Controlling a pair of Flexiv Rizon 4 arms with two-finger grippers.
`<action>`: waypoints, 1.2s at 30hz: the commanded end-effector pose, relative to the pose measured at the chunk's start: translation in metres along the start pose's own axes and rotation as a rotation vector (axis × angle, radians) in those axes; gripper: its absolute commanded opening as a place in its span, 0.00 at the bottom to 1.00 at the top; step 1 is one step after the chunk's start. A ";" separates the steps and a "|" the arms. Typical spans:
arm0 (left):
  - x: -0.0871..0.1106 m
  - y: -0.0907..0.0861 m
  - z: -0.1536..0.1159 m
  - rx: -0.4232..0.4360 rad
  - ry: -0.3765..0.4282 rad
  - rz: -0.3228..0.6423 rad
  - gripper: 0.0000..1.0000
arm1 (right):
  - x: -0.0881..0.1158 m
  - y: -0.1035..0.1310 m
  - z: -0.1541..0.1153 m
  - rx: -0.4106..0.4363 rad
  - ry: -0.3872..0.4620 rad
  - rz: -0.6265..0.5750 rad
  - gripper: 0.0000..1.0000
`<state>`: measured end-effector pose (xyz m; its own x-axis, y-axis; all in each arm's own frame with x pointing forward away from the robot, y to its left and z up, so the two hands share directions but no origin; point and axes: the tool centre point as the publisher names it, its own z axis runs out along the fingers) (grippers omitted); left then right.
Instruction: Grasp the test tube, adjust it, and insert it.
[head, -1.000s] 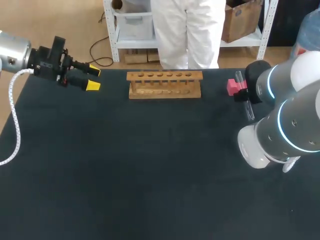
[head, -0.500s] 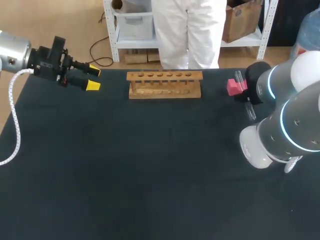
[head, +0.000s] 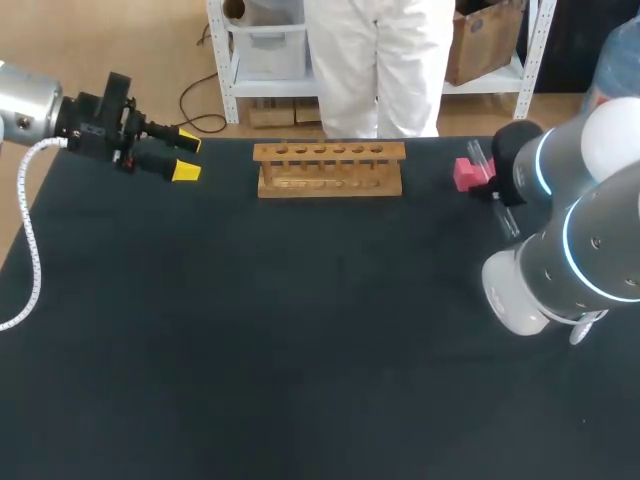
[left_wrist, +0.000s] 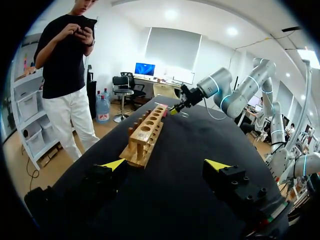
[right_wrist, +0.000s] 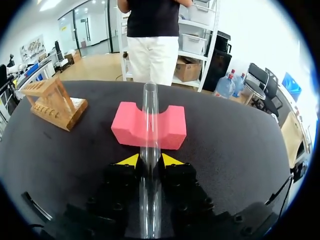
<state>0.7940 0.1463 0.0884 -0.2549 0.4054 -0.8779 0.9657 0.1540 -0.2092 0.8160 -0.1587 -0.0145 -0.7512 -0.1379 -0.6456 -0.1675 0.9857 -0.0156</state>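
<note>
Right fingers (right_wrist: 136, 161) are set narrow and clamped on the test tube (right_wrist: 149, 117), one yellow tip pressing it from each side; the tube is clear glass and runs straight out ahead of the fingers and back between them. Its far end sits over the notch of the pink foam block (right_wrist: 170, 127); touching it or just above it, can't tell. In the head view all this is at the far right of the worktop (head: 300, 330), with the right arm covering the middle of the tube. The wooden rack (head: 330, 168) stands at the far middle of the worktop with one row of holes on top; it is well apart from the block and the tube. Left fingers (head: 186, 164) are spread wide and hold nothing; they hang at the far left, pointed toward the rack and apart from it. The left wrist view shows the rack ahead of them, end-on, with the right arm beyond it.
</note>
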 end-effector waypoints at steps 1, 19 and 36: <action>0.001 0.001 0.000 0.002 0.000 0.001 1.00 | -0.002 0.004 -0.012 0.020 -0.003 0.004 0.00; 0.001 0.001 0.000 0.002 0.000 0.001 1.00 | -0.010 0.026 -0.086 0.064 0.003 0.033 0.00; 0.001 0.001 0.000 0.002 0.000 0.001 1.00 | -0.047 0.105 -0.110 -0.030 -0.038 -0.034 0.00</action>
<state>0.7940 0.1463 0.0884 -0.2549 0.4054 -0.8779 0.9656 0.1540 -0.2093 0.7553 -0.0674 0.1003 -0.7146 -0.1691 -0.6788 -0.2067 0.9781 -0.0260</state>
